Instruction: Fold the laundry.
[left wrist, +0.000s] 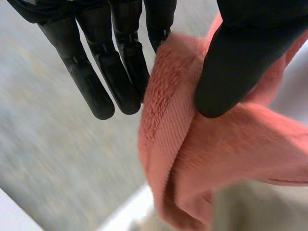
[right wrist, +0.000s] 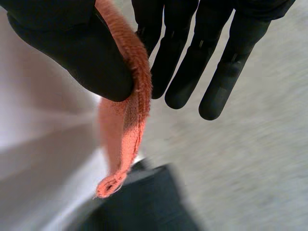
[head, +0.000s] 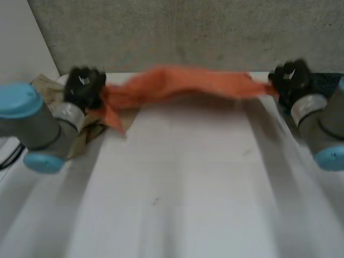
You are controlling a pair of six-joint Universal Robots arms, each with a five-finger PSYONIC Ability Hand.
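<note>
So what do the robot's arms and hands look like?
Each arm is a thick grey tube with rounded joints and light-blue caps: the left arm and the right arm. Past a pale grey cuff, the left robot hand and right robot hand are matte black, with long segmented round-tipped fingers, a broader thumb and a small white mark on the back.

You'll see the orange cloth (head: 183, 85) stretched across the top of the frame over the far edge of the desk (head: 177, 193). The left hand (head: 84, 86) is at its upper-left end and the right hand (head: 291, 78) at its upper-right end. A beige cloth (head: 90, 133) lies under the left arm.
</note>
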